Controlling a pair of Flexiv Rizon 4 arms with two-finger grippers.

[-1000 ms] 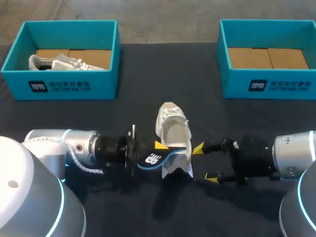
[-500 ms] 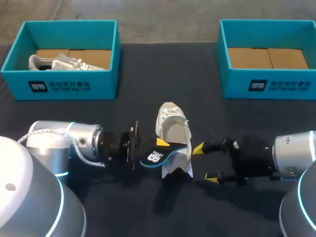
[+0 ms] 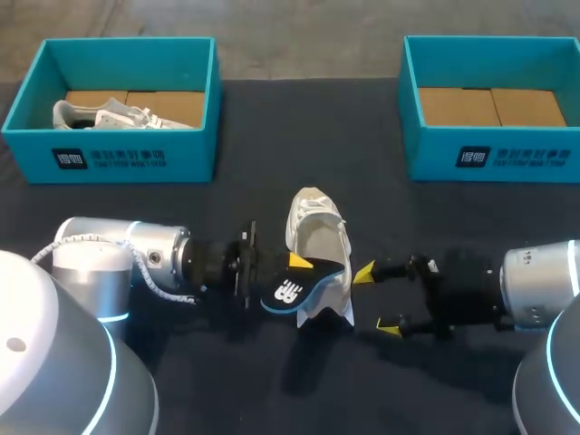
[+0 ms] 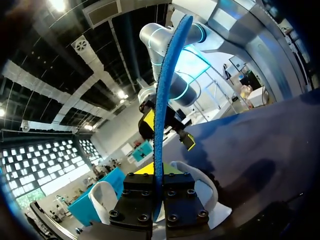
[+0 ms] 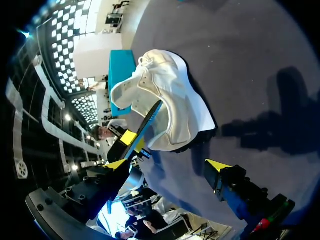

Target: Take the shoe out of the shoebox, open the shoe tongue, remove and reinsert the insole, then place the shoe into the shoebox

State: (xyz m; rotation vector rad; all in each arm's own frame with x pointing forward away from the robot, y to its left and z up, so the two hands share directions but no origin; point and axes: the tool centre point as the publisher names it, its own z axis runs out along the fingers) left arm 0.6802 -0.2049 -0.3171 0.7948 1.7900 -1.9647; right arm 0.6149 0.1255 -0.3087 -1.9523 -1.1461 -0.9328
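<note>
White shoe (image 3: 319,258) on the dark table (image 3: 272,195), between the two grippers, toe toward the far edge and heel toward the robot. The left gripper (image 3: 294,265) comes in from the shoe's left side and is clamped on the insole (image 3: 299,285), a dark piece with a blue edge and a white mark on the face turned up. In the left wrist view the insole (image 4: 161,125) stands edge-on between the two fingers, pinched from both sides near one end, and its free length runs ahead of them. The far end of the insole reaches into the shoe's opening at the heel.

The right gripper (image 3: 376,301) sits at the shoe's right, near the heel, its fingers spread wide and holding nothing. One yellow tip is just beside the heel's side; contact cannot be made out. The other tip is well clear of it. In the right wrist view the shoe (image 5: 170,105) lies ahead of the spread fingers, not between them.

At the far left, a teal shoebox (image 3: 122,149) holds a second white shoe (image 3: 118,115). A second teal shoebox (image 3: 489,154) stands at the far right.
</note>
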